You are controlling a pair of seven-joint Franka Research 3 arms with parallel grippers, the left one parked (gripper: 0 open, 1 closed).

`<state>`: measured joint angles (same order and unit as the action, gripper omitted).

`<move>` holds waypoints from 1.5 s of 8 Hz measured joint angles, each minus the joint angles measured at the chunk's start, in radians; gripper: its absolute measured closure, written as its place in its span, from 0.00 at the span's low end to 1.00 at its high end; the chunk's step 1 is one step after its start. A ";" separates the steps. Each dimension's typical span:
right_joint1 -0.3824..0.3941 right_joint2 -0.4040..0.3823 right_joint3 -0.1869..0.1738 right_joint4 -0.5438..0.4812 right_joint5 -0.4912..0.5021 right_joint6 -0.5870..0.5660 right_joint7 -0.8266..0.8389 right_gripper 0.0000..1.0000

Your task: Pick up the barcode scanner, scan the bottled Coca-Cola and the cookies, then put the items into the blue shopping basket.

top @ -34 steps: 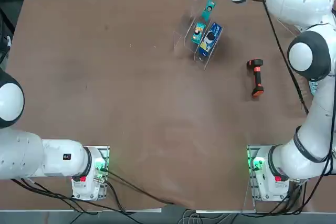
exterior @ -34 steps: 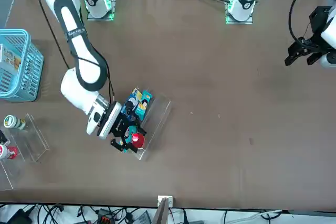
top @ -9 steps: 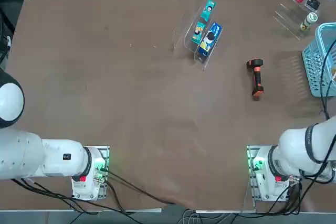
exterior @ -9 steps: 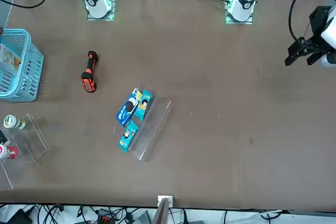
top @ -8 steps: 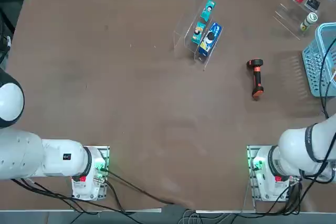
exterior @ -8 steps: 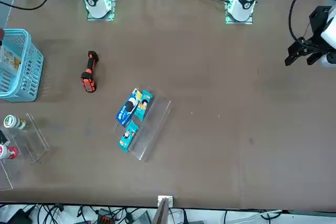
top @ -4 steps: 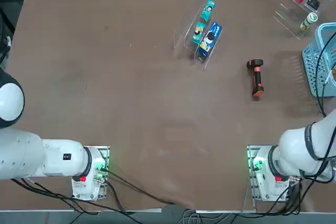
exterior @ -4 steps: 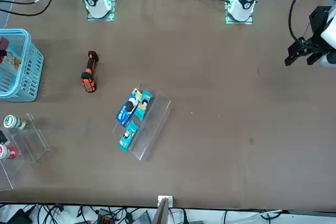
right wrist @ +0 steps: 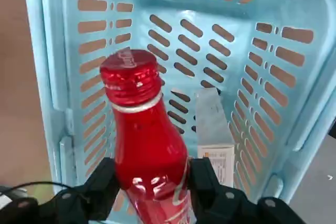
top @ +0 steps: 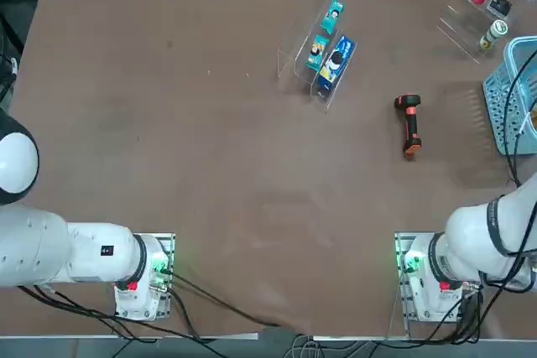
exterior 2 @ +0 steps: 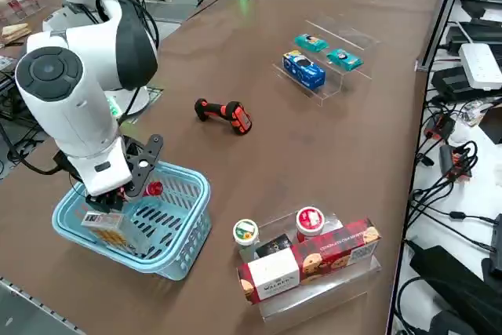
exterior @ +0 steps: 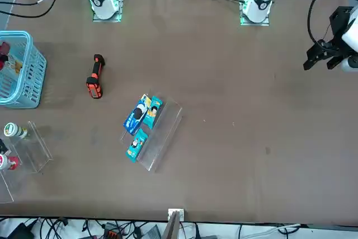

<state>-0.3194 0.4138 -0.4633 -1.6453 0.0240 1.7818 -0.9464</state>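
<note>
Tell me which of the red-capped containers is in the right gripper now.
The bottled Coca-Cola, all red, clamped between the right gripper fingers above the blue shopping basket. The short red-lidded cup stands in the clear rack instead.

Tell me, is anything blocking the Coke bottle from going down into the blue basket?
Nothing visible blocks it. The right gripper holds the bottled Coca-Cola over the blue shopping basket; only the cookies lie inside, off to one side.

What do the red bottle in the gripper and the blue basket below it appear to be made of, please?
The bottled Coca-Cola: probably metal with glossy red paint, judging by its sharp highlights and threaded neck. The blue shopping basket: moulded plastic, smooth and slightly shiny, with slotted lattice walls. The right gripper holds the bottle over it.
</note>
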 joint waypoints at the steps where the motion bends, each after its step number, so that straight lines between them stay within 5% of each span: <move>1: 0.001 0.000 0.000 0.003 0.000 0.000 0.000 0.18; 3: 0.008 -0.002 0.000 0.012 0.000 -0.001 0.001 0.02; 8: 0.062 -0.037 0.001 0.069 0.001 -0.027 0.001 0.00; 12: 0.212 -0.159 0.006 0.282 0.004 -0.324 0.020 0.00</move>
<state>-0.1073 0.2553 -0.4573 -1.3633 0.0276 1.4579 -0.9259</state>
